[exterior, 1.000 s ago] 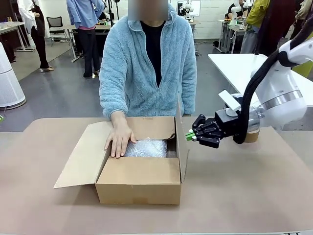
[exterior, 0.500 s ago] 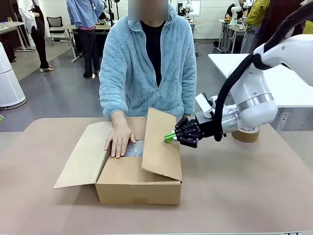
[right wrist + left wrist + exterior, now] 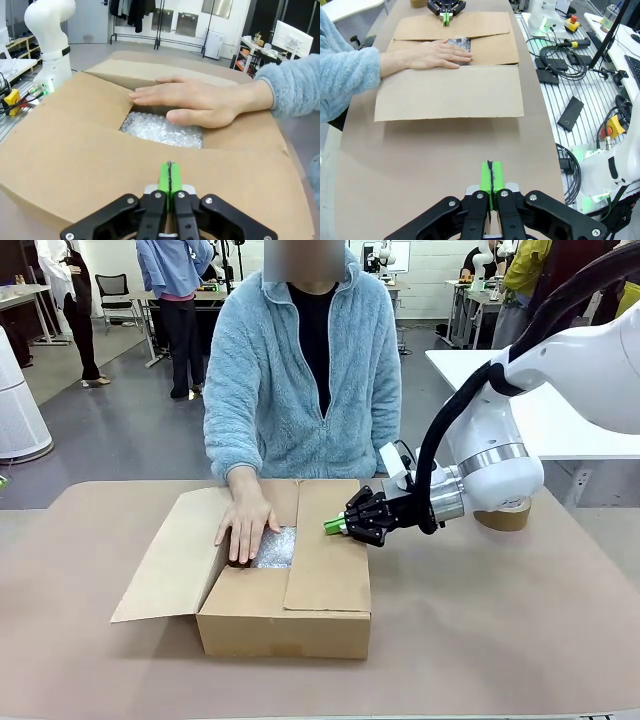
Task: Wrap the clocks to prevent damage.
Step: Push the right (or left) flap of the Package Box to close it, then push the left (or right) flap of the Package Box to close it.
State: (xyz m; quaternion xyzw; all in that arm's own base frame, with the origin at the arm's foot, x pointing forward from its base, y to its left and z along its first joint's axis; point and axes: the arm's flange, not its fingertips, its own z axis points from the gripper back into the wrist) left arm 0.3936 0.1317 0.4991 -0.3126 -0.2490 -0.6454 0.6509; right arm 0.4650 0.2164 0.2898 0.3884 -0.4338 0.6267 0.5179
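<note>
My right claw (image 3: 334, 526), pads pinched together on nothing, sits at the folded-down flap (image 3: 330, 560) of the carton (image 3: 280, 625), inside which the bubble-wrapped clocks (image 3: 276, 548) lie under the person's hand (image 3: 243, 525), while my left claw (image 3: 491, 181), likewise closed empty, hangs over the desk (image 3: 445, 150).

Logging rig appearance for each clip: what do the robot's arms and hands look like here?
The right arm is white and rounded, with a silver band and a black cable looping alongside. The right hand and left hand are black linkages tipped with bright green pads.
</note>
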